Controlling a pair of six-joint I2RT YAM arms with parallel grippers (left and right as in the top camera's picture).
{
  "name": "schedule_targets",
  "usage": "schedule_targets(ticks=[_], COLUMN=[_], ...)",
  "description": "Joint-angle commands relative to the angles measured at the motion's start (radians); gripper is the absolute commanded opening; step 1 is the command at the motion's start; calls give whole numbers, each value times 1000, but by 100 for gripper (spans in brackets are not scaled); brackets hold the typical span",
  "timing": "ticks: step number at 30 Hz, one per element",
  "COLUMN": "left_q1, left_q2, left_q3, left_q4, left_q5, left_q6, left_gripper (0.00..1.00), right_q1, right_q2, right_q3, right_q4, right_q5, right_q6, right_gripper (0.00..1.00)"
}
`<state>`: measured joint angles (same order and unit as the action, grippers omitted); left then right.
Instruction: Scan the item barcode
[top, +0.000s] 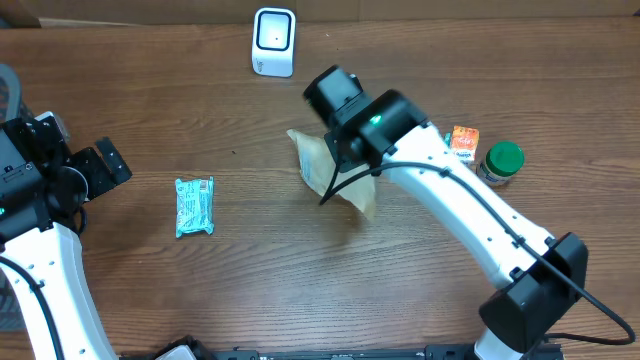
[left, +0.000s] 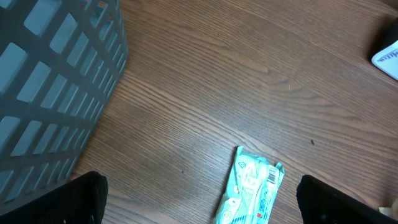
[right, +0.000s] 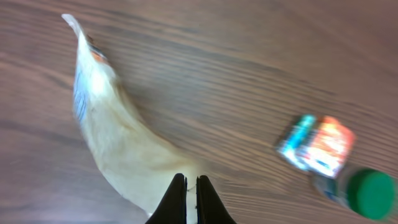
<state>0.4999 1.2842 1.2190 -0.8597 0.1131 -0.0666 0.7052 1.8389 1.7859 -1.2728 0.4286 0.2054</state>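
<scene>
The right tool (right: 191, 182) was closed, its two fingers pinched together on one edge of a pale tan pouch (right: 118, 143). The pouch extended away from the fingers in a long curve. Whether its far end touched the bench (top: 250, 280) could not be determined. In the overhead view the pouch sat near the bench centre, below and to the right of the white barcode scanner (top: 273, 42), which stood upright at the far edge, well apart from the pouch.

To the right of the pouch, an orange carton (top: 463, 143) lay on the bench. Just beside it stood a jar (top: 497, 166) with its green lid (top: 504, 157) fitted. The jar's contents could not be made out.

The left tool (top: 104, 166) was fully open and held nothing. A teal packet (top: 194, 206) lay flat on the bench near it. A grey lattice basket (left: 50, 93) stood at the left edge of the bench. Its interior was not visible.
</scene>
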Motion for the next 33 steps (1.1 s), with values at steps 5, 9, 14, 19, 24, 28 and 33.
schedule_targets(ticks=[5, 9, 14, 19, 24, 28, 33], left_q1=[3, 3, 3, 3, 3, 3, 3], left_q2=[-2, -2, -2, -1, -2, -2, -2], left_q3=[12, 12, 12, 12, 12, 12, 12], left_q4=[3, 3, 3, 3, 3, 3, 3], left_q5=[8, 8, 8, 8, 8, 8, 8], left_q6=[26, 26, 26, 26, 26, 26, 26], left_gripper=[100, 100, 100, 100, 100, 100, 100], right_q1=[80, 50, 33, 34, 34, 34, 34], right_q2=[11, 45, 87, 93, 93, 93, 104], right_q3=[8, 6, 3, 3, 3, 3, -42], right_q4=[-6, -5, -24, -24, -24, -27, 9], right_q5=[194, 5, -139, -176, -243, -246, -179], right_q6=[106, 91, -62, -84, -128, -216, -343], right_gripper=[4, 24, 54, 49, 43, 54, 73])
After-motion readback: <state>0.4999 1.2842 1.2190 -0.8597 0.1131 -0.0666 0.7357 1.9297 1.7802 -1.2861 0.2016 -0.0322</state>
